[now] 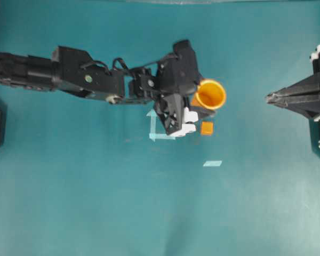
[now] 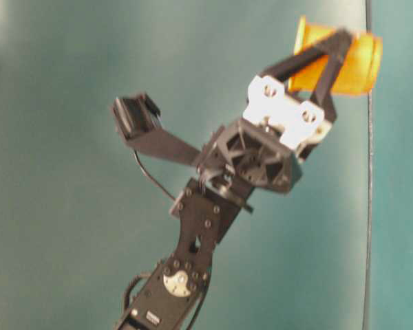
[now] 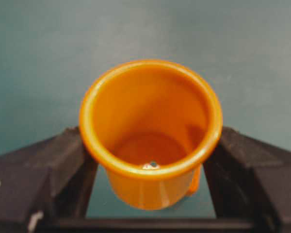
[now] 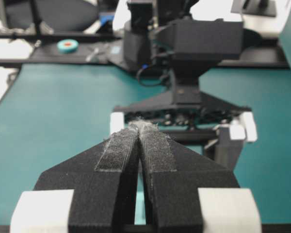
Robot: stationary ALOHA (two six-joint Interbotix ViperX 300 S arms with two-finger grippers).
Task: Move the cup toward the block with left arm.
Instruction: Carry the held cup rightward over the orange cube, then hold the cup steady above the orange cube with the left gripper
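**Cup clamped in the left gripper, right next to the block**

While the left arm (image 1: 69,74) reaches in from the left of the overhead view, its left gripper (image 3: 150,170) has both fingers pressed on the sides of the cup (image 1: 210,94). The cup looks upright from above, open mouth up, long axis roughly vertical. It's just beside the block (image 1: 206,128), which sits on the teal table (image 1: 96,202). The right gripper (image 4: 139,127) is well apart at the right edge, fingertips pinched together.

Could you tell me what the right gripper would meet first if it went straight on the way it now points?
Possibly the left gripper, which is closed on the cup. The right gripper points leftward at it in the overhead view, with bare table between; relative heights are unclear.
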